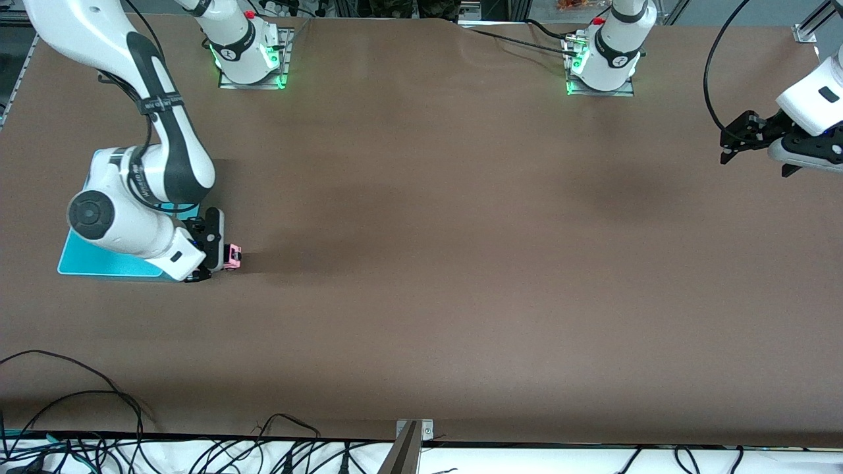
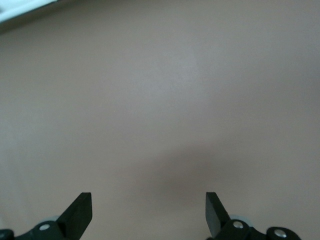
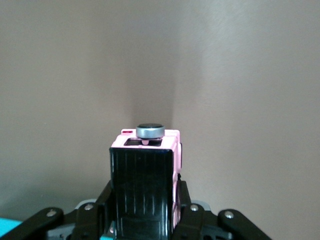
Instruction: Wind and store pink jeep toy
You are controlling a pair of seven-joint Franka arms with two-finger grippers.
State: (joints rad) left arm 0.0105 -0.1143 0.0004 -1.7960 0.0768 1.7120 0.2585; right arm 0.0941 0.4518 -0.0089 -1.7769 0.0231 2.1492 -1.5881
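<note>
Because the right gripper (image 1: 220, 258) clenches the jeep (image 1: 232, 256) only by its sides, lifted above the table (image 1: 421, 263) just beside the bin (image 1: 99, 263), the toy could twist or pop free during a pull-back if the wheels skid. The bin is mostly hidden under the arm; its contents cannot be told. The left gripper (image 1: 737, 141) waits released over its table end.

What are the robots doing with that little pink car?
The right gripper has shut on the pink jeep toy, lifted above the table right beside the turquoise bin, at the right arm's end of the table. The jeep isn't in the bin yet. The left gripper waits open in the air over the bare table at the left arm's end, holding nothing.
</note>
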